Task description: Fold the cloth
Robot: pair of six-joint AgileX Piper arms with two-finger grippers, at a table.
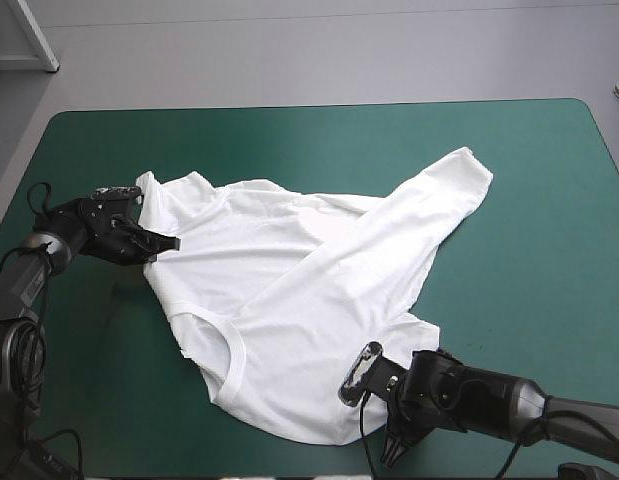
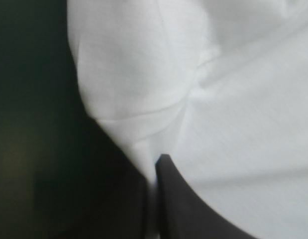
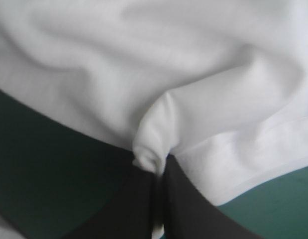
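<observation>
Gripping the white, short-sleeved fabric T-shirt point(image 1: 299, 300) with both hands, I have it lying loosely spread across the middle of the teal-green tabletop point(image 1: 529, 200), wrinkled and partly doubled over itself. In the high view one sleeve reaches toward the upper right of the frame, and the round neckline sits at the lower left of the garment. My left hand point(image 1: 161, 243), at the left of the frame, is clenched on the T-shirt's left edge, just below a sleeve. In the left wrist view that left hand point(image 2: 154, 167) has its two black fingers point(image 2: 193, 209) nearly together, with a thin strip of T-shirt point(image 2: 218, 99) pinched between them. My right hand point(image 1: 397, 445), at the lower right of the frame, is clamped on the garment's near edge. In the right wrist view the right hand point(image 3: 158, 172) squeezes a small bunched fold of the T-shirt point(image 3: 168, 59) between its fingertips, the hemmed edge running just beside them over the tabletop point(image 3: 54, 164).
</observation>
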